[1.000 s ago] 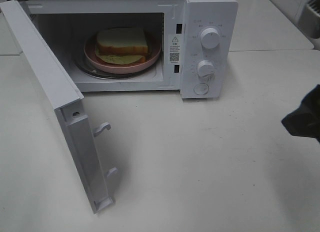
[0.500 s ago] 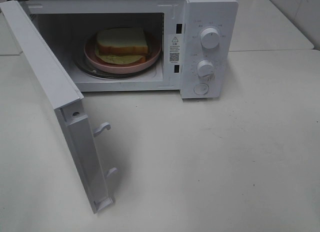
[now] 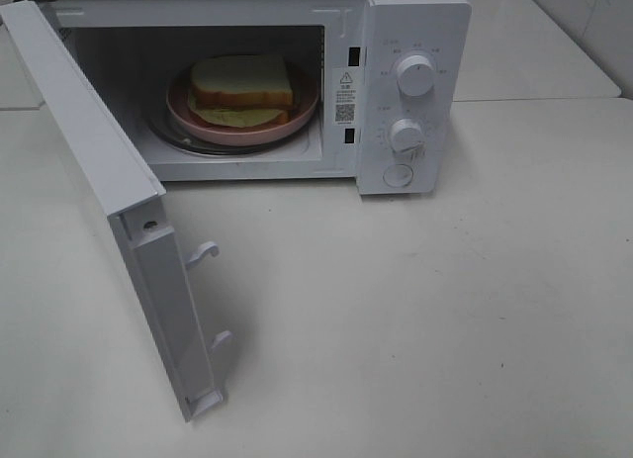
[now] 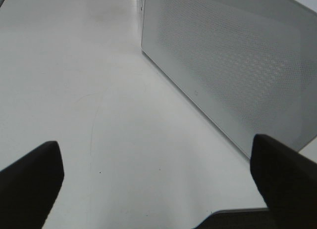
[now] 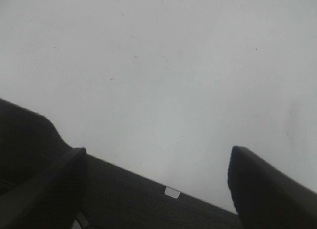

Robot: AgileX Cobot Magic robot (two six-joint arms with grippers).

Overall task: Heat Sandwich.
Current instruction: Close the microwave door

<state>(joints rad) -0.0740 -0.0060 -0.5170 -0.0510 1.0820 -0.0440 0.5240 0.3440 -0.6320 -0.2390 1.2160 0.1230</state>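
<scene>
The sandwich point(image 3: 240, 87), white bread with orange and yellow-green layers, lies on a round pink plate point(image 3: 297, 118) on the glass turntable inside the white microwave point(image 3: 410, 43). The microwave door point(image 3: 99, 181) stands wide open to the left. Neither arm shows in the exterior high view. My left gripper point(image 4: 156, 182) is open and empty over the table, facing the outer side of the open door point(image 4: 233, 66). My right gripper point(image 5: 156, 182) is open and empty over bare table.
The microwave has two knobs, one above the other point(image 3: 416, 74) point(image 3: 406, 135), and a round button point(image 3: 399, 176) below them. The white table point(image 3: 415, 320) spreads in front. A table seam runs at the back right point(image 3: 554, 99).
A dark part of the right arm at the right edge one second ago has left the exterior high view. The microwave, door and sandwich have not moved.
</scene>
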